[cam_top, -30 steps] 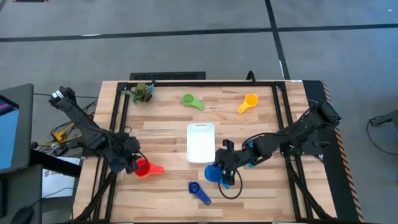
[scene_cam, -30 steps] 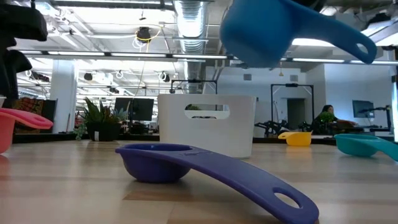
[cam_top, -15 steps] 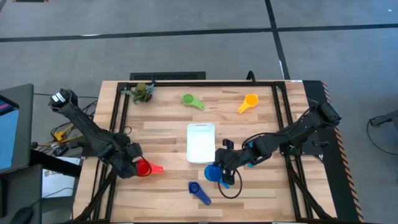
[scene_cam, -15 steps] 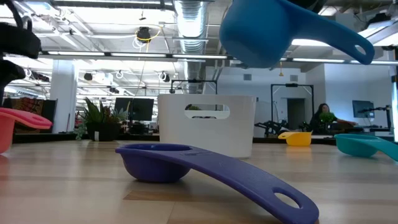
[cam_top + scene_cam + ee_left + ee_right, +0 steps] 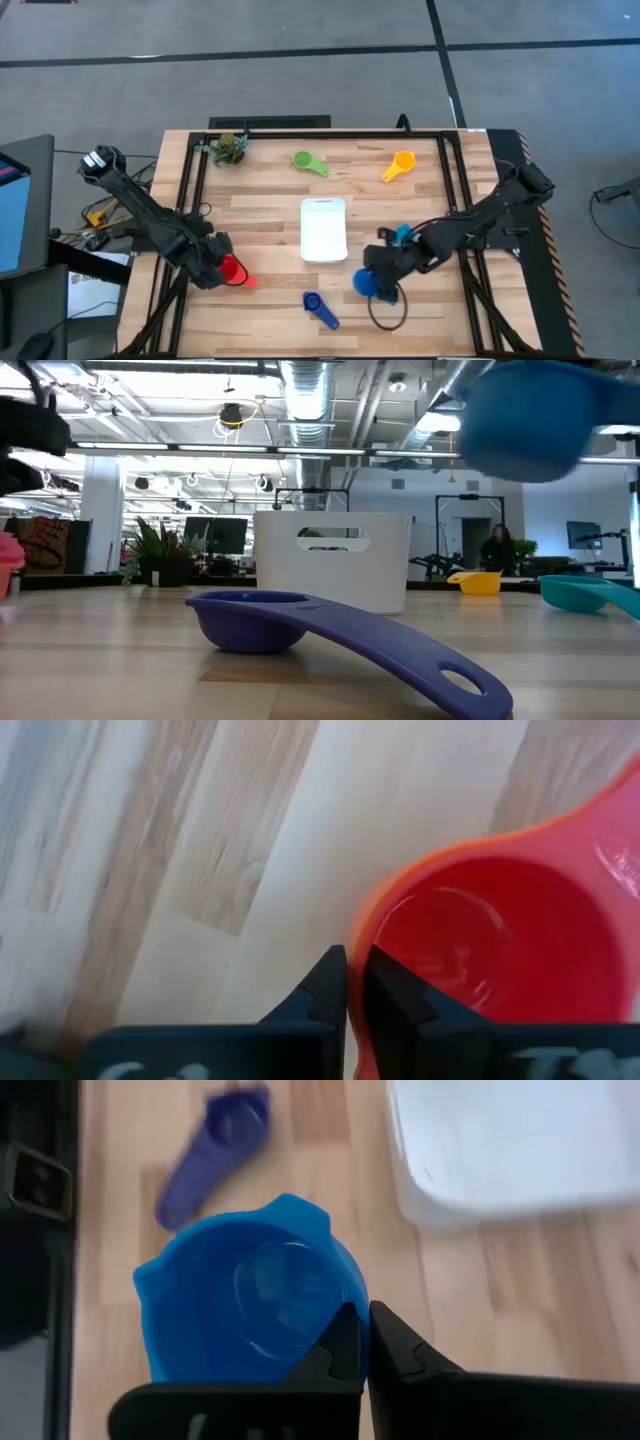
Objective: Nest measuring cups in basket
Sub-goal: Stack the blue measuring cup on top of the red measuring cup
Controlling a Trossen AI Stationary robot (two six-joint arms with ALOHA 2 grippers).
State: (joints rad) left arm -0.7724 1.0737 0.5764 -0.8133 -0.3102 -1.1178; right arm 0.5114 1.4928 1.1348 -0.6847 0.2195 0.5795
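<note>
The red cup (image 5: 233, 270) stands on the table near the left edge, with my left gripper (image 5: 218, 268) shut on its rim. My right gripper (image 5: 378, 272) is shut on the blue cup (image 5: 365, 284), which hangs above the table to the right of the white basket (image 5: 324, 229); the low view shows this cup (image 5: 530, 420) high up. The dark blue cup (image 5: 320, 308) lies on the table near the front edge, bowl up. The green cup (image 5: 308, 162) and the yellow-orange cup (image 5: 399, 163) lie at the far side. A teal cup (image 5: 590, 593) lies by my right arm. My left gripper pinches the red cup's wall at the rim (image 5: 356, 948), one finger inside the bowl and one outside. The fingers come steeply from above, slanting from the table's left. The cup sits on the table, mouth up. My right gripper pinches the blue cup's wall at the rim (image 5: 352, 1295), one finger (image 5: 340, 1342) over the inside, the other outside. The fingers slant down from the table's right. The cup is lifted clear of the table, mouth up.
A small green leafy clump (image 5: 232, 148) sits at the far left corner. A dark metal frame (image 5: 320, 133) runs along the table's far, left and right sides. A black cable loop (image 5: 388, 312) hangs from my right gripper.
My right gripper has carried the blue cup toward the table's right edge, away from the basket, still lifted clear. My left gripper has sunk onto the red cup, whose handle has swung a little toward the near edge.
</note>
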